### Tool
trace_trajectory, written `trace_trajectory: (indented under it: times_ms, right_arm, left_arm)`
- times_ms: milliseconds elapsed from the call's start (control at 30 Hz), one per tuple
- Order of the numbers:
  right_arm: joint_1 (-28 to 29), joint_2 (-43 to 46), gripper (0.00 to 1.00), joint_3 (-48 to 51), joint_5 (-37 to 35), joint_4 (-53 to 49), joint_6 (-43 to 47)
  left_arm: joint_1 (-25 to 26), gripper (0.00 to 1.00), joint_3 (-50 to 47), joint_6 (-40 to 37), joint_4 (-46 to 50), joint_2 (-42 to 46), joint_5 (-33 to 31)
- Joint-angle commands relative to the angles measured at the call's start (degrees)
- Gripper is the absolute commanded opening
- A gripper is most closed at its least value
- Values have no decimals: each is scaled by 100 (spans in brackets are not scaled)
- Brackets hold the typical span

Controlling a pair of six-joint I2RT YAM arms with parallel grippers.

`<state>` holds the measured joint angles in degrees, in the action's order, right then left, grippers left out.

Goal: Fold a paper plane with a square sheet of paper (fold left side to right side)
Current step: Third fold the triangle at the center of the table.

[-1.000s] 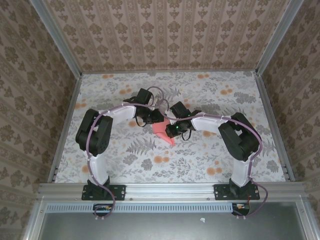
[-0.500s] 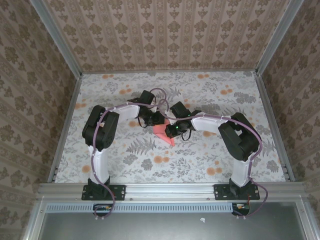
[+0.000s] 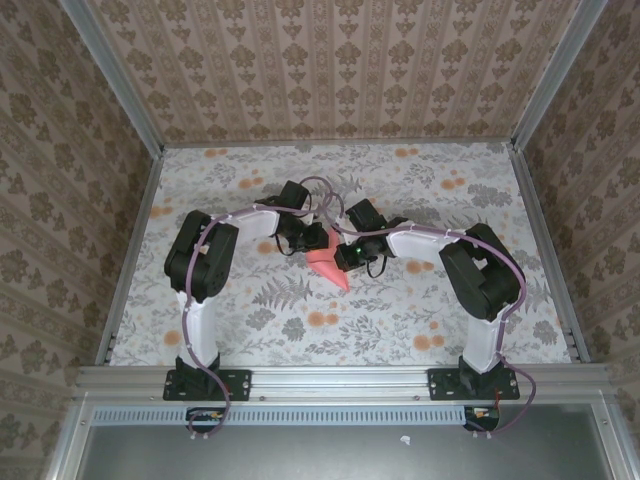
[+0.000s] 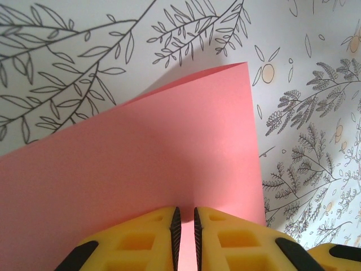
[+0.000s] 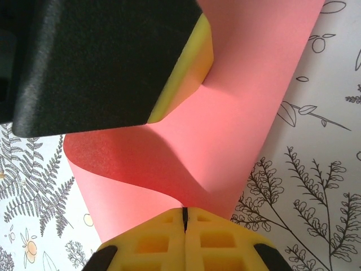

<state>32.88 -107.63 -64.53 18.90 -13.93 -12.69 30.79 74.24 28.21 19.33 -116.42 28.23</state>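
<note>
Now mid-fold: left gripper (image 4: 184,219) still part open, right gripper (image 5: 184,217) pinches square sheet of paper (image 4: 169,158); next, align edges, crease.

— What covers the table (image 3: 440,200)?

— A white cloth printed with grey ferns and small orange flowers (image 3: 325,319).

— And around the table?

— Walls in brown damask wallpaper (image 3: 330,70) stand behind it and on both sides. Aluminium posts (image 3: 112,72) rise from its far corners.

— Its near edge?

— An aluminium rail (image 3: 340,382) runs along it. Nearer than the rail lies a dark panel (image 3: 300,450) with one small white scrap (image 3: 405,439). The light over the table is soft and even.
</note>
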Motion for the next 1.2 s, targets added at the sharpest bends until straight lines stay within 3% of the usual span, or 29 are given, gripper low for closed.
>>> trace_trajectory:
  times_ms: [0, 1167]
  right_arm:
    - [-20, 3, 0, -57, 27, -40, -89]
    - [-38, -244, 0, -59, -211, -193, -115]
  left_arm:
    - [59, 18, -129, -166, 181, -92, -178]
    - [85, 18, -85, -192, 229, -82, -195]
